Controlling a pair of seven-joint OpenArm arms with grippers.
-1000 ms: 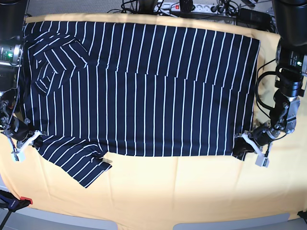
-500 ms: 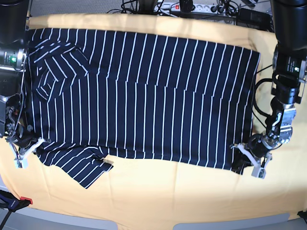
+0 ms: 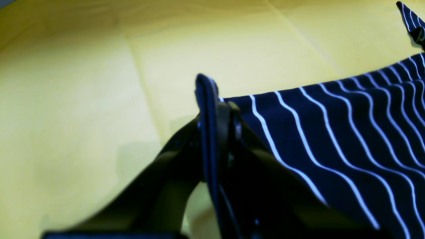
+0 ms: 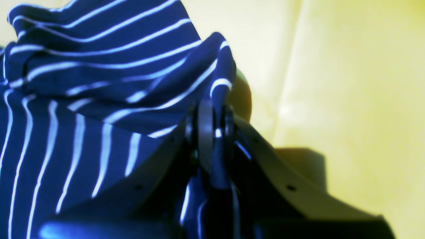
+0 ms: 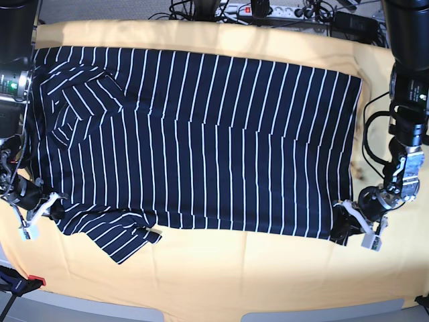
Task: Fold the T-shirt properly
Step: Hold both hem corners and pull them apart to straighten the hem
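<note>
The dark navy T-shirt (image 5: 201, 134) with thin white stripes lies spread flat across the yellow table cover (image 5: 221, 275). My left gripper (image 5: 352, 229) is shut on its near hem corner at the right. In the left wrist view the left gripper (image 3: 214, 109) pinches the T-shirt (image 3: 332, 132). My right gripper (image 5: 41, 206) is shut on the shirt's near left edge. In the right wrist view the right gripper (image 4: 212, 127) holds bunched cloth of the T-shirt (image 4: 83, 83). One sleeve (image 5: 117, 238) sticks out at the near left. The other sleeve (image 5: 80, 94) lies folded on the body.
A power strip (image 5: 261, 10) and cables lie behind the table's far edge. A black clamp (image 5: 35, 280) sits at the near left corner. Both arms stand at the table's sides.
Both grippers moved a little toward the near edge with the cloth in them. The whole shirt slid nearer and its near hem now lies straighter.
</note>
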